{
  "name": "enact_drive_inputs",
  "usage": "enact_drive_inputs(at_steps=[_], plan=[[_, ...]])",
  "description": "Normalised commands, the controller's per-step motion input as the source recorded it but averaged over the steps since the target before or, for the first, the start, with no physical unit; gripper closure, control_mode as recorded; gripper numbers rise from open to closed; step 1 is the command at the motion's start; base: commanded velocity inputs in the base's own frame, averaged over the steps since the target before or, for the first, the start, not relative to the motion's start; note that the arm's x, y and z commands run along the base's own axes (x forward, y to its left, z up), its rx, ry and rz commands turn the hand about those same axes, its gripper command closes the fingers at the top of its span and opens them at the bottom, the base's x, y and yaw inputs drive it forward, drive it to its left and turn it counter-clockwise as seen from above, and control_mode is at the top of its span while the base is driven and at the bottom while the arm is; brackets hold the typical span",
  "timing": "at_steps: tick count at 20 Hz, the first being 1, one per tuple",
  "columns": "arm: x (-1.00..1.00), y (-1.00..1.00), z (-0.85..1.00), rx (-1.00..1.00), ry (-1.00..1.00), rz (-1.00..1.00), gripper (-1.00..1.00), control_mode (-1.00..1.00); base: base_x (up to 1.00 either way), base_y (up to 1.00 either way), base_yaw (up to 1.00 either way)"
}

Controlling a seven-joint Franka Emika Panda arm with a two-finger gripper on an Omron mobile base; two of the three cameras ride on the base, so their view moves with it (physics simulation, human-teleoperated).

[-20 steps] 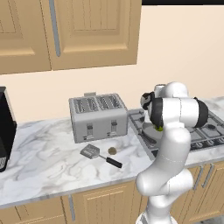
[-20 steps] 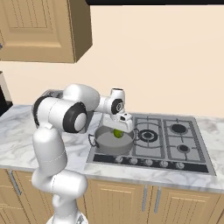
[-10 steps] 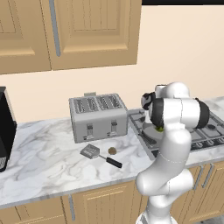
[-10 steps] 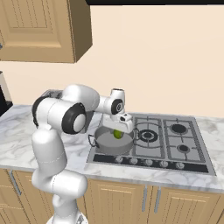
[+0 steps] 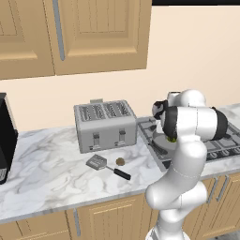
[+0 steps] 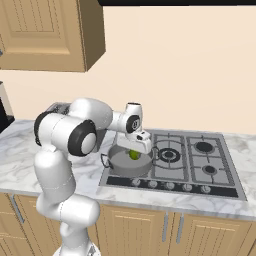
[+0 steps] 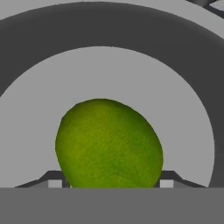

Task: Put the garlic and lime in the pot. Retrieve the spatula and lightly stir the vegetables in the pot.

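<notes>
The bright green lime [image 7: 109,146] sits between my gripper's [image 7: 110,181] two fingertips, which touch its sides. It hangs just over the grey floor of the pot [image 7: 183,109]. From the right base view, the gripper [image 6: 135,151] reaches down into the wide grey pot [image 6: 116,163] on the hob's front left burner, with the lime [image 6: 134,155] under it. The tan-brown garlic [image 5: 120,161] lies on the marble counter. Beside it is the spatula [image 5: 97,162], its black handle pointing toward the counter's front. My arm hides most of the pot [image 5: 161,142] in the left base view.
A silver toaster [image 5: 105,124] stands behind the spatula and garlic. The gas hob [image 6: 200,162] stretches right of the pot. A black appliance [image 5: 5,136] sits at the counter's far left. Wooden cabinets [image 5: 93,33] hang overhead.
The hand with the lime has sunk very slightly toward the pot floor. Garlic and spatula have not moved.
</notes>
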Motion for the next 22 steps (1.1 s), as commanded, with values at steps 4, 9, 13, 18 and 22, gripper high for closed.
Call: enact_drive_inputs(at_steps=[4, 9, 13, 18, 22], plan=[[0.00, 0.00, 0.00, 0.00, 0.00, 0.00, -1.00, -1.00, 0.00, 0.00, 0.00], [0.00, 0.00, 0.02, 0.00, 0.00, 0.00, -1.00, -1.00, 0.00, 0.00, 0.00], [-0.09, 0.03, 0.21, 0.00, -0.04, 0.00, -1.00, -1.00, 0.00, 0.00, 0.00], [-0.39, 0.05, 0.48, 0.00, -0.13, 0.00, -1.00, -1.00, 0.00, 0.00, 0.00], [-0.69, 0.03, 0.48, 0.00, -0.12, 0.03, -1.00, -1.00, 0.00, 0.00, 0.00]])
